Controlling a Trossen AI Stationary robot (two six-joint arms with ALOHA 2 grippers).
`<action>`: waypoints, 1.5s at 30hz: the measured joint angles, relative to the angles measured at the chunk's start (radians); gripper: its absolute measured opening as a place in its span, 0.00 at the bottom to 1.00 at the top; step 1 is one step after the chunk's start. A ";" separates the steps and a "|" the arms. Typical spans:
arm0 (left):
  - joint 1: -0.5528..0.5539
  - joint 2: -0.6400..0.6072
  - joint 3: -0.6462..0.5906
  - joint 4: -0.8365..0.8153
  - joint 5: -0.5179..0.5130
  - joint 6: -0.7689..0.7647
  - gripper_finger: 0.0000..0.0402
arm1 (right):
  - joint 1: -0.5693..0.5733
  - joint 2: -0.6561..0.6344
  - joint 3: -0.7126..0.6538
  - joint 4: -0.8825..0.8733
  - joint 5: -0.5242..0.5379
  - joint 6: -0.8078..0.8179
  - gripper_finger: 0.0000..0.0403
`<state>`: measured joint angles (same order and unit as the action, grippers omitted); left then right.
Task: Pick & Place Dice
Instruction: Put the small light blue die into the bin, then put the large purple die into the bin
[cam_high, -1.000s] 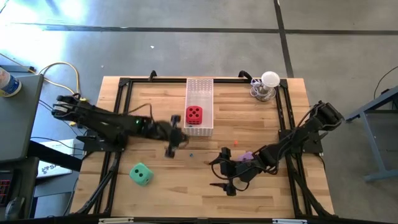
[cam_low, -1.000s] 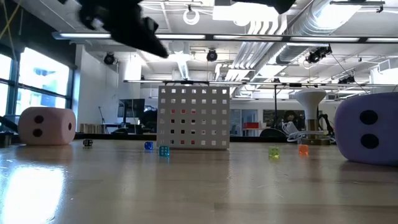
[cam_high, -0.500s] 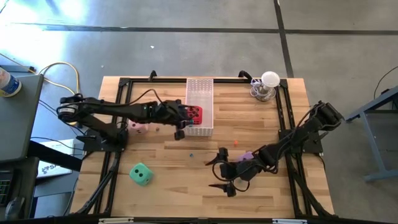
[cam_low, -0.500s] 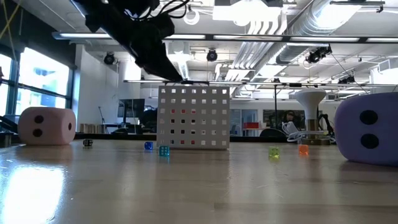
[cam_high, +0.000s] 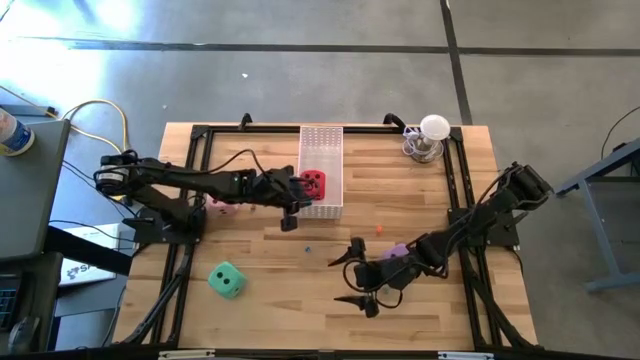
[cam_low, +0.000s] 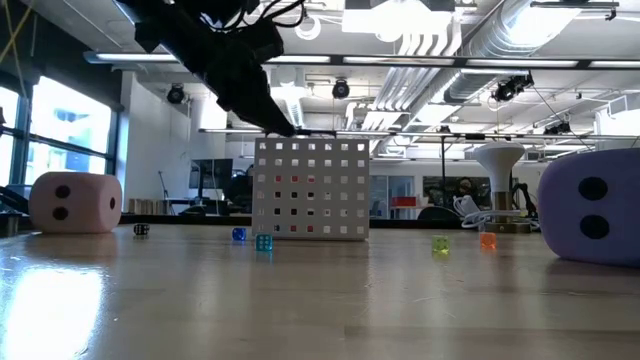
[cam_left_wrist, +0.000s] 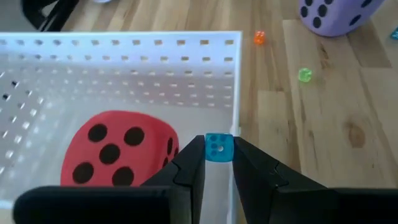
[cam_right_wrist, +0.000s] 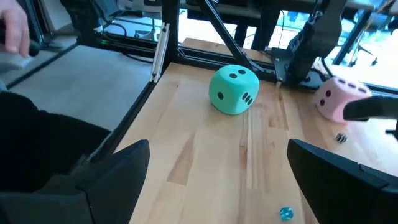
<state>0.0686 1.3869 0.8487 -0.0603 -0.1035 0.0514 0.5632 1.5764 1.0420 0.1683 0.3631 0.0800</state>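
green die sits near the bench front on my left, pink die beside the left arm's base, neither touched yet. left gripper hangs over the near edge of the tray, jaws almost closed on a tiny blue die. red die already lies in the tray right under it. risk i see: the jaws sit right above the tray wall, so if they let go here the little cube could clip the rim or bounce off the red die and hop back onto the bench. it's small, held only at the tips, so a jolt could squirt it out early. purple die lies just by the right gripper, whose jaws stand wide open and empty, high over the bench. if it closes off-centre the soft cube may roll away.
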 joint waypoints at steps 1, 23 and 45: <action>-0.002 0.000 0.000 -0.001 -0.004 -0.010 0.19 | 0.001 0.000 0.000 0.000 -0.001 0.002 0.92; -0.006 0.000 0.000 0.001 -0.042 -0.043 0.45 | 0.007 0.000 0.000 -0.038 -0.027 0.084 0.92; -0.054 -0.040 -0.002 0.034 -0.108 0.036 0.45 | 0.008 0.000 0.000 -0.049 -0.026 0.081 0.92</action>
<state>0.0145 1.3464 0.8471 -0.0261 -0.2118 0.0879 0.5709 1.5764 1.0420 0.1188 0.3374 0.1612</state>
